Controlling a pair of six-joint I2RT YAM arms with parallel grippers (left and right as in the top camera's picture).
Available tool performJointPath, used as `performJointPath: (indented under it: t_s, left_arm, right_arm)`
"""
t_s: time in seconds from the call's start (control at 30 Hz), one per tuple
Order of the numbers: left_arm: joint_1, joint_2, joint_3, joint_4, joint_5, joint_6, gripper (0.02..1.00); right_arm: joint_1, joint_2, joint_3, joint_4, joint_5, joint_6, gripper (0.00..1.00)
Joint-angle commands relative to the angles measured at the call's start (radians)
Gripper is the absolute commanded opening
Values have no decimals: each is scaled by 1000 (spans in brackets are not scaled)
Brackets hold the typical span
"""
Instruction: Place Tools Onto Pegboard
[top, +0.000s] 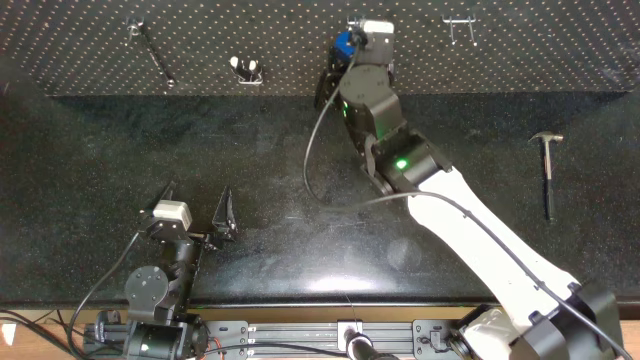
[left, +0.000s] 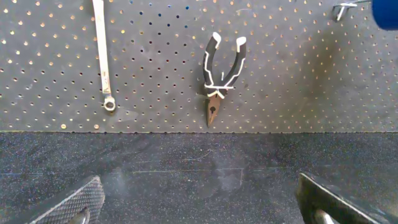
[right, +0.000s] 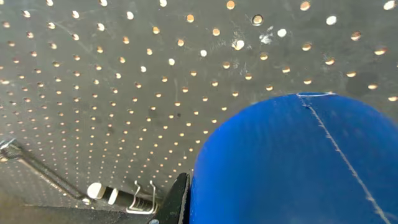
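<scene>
- Blue-handled tool (right: 298, 162) sits at upper centre of the top view, right up against the pegboard (top: 300, 40); I can't make out its long axis or its tip
- right gripper (top: 348, 50) looks pinched on that blue handle: in its wrist view the handle bulks between the jaws at lower right, one dark finger (right: 180, 199) hard against its edge
- bare board lies straight ahead of the handle in the right wrist view; whether a peg or hook is lined up with it, I can't tell
- empty double hook (top: 459, 30) is further right along the board, apart from the gripper
- wrench (top: 152, 52) at upper left and pliers (top: 245, 68) beside it already hang
- hammer (top: 547, 170) lies on the black mat (top: 280, 160) at far right, long axis up-down the frame, head at the upper end; my read is the right arm is much nearer to it
- left gripper (top: 195, 205) is at lower left, fingers spread, holding nothing, facing the pliers, well apart from the board
</scene>
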Motion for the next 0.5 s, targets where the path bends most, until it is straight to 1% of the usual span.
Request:
performJointPath:
  t_s: [0.03,0.5]
  left_arm:
    - [2,-12,-1,-8,-11,13,993]
    - [2,-12,-1,-8,-11,13,993]
  right_arm:
    - [-15,34,66,-6,-6,11,75]
    - [-34,66,75,18,-6,26,75]
